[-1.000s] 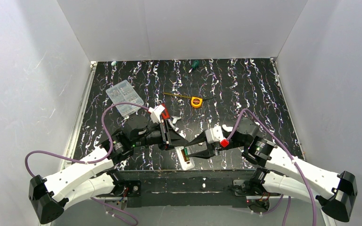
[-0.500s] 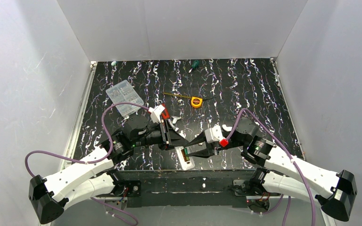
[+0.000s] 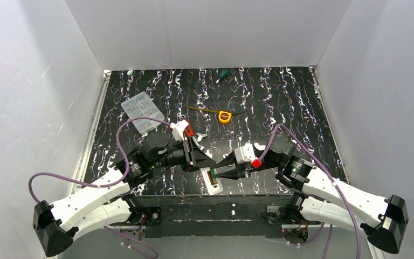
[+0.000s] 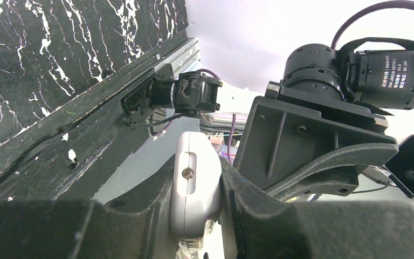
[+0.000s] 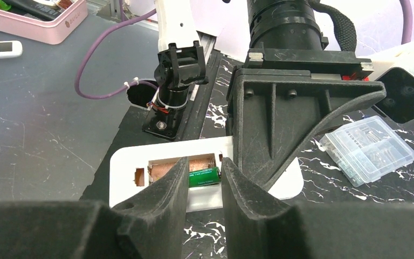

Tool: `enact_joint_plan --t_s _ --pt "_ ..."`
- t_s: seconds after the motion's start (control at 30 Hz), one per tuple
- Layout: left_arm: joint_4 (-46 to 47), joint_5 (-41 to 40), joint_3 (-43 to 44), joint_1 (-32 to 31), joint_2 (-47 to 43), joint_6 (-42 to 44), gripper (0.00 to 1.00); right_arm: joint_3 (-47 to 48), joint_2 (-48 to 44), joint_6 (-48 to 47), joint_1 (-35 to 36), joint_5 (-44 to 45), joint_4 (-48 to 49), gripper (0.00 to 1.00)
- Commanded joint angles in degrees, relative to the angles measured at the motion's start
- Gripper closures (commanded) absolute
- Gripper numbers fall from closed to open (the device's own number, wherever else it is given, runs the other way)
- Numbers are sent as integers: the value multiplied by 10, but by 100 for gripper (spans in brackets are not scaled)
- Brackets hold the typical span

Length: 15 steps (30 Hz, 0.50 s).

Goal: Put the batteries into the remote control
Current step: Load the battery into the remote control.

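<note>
The white remote control (image 3: 212, 182) lies near the table's front edge with its battery bay facing up. In the right wrist view the remote control (image 5: 135, 162) holds one green battery (image 5: 204, 176) lying in the bay. My left gripper (image 3: 205, 164) is shut on the remote's far end; in the left wrist view it (image 4: 197, 167) clamps the remote's white edge (image 4: 194, 199). My right gripper (image 3: 216, 168) is open by a narrow gap, and in the right wrist view it (image 5: 205, 166) has its tips over the bay on either side of the battery. No other battery shows.
A clear plastic box (image 3: 142, 112) lies at the back left and also shows in the right wrist view (image 5: 369, 148). A yellow tape measure (image 3: 225, 116) and a green screwdriver (image 3: 222, 74) lie further back. Small pieces (image 3: 200, 137) sit behind the left gripper.
My right gripper has closed a little, its tips still over the remote's bay. The left gripper and remote have not moved.
</note>
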Motion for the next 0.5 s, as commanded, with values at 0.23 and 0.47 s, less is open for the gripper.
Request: enact_joint_plan --t_s 0.23,0.47 --pt "33 24 17 -3 -6 0 100 20 2 -3 -1 -20 5 71" --pt "35 20 17 -3 -7 0 100 13 -1 -5 -2 -29 -14 75"
